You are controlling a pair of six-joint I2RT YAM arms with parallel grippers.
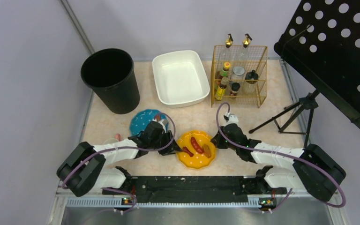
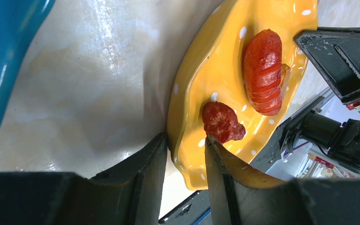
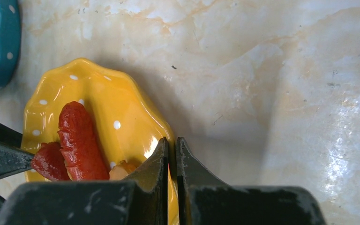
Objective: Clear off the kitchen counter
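A yellow dotted plate (image 1: pixel 197 149) with a scored red sausage (image 1: pixel 197 144) and smaller food pieces lies on the kitchen counter (image 1: pixel 272 112) between my arms. My right gripper (image 3: pixel 172 140) is shut on the plate's right rim (image 3: pixel 122 108), which is pinched thin between the fingers. My left gripper (image 2: pixel 185 138) straddles the left rim (image 2: pixel 201 84) with its jaws apart. One finger is outside the plate, and the other is inside, against a small red piece (image 2: pixel 221 122). The sausage (image 2: pixel 262 70) lies farther in.
A blue dotted plate (image 1: pixel 143 121) with scraps sits just left of the yellow one, under my left arm. Behind stand a black bin (image 1: pixel 111 79), a white basin (image 1: pixel 180 77) and a wire rack of bottles (image 1: pixel 239 75). A black tripod (image 1: pixel 290 119) stands at the right.
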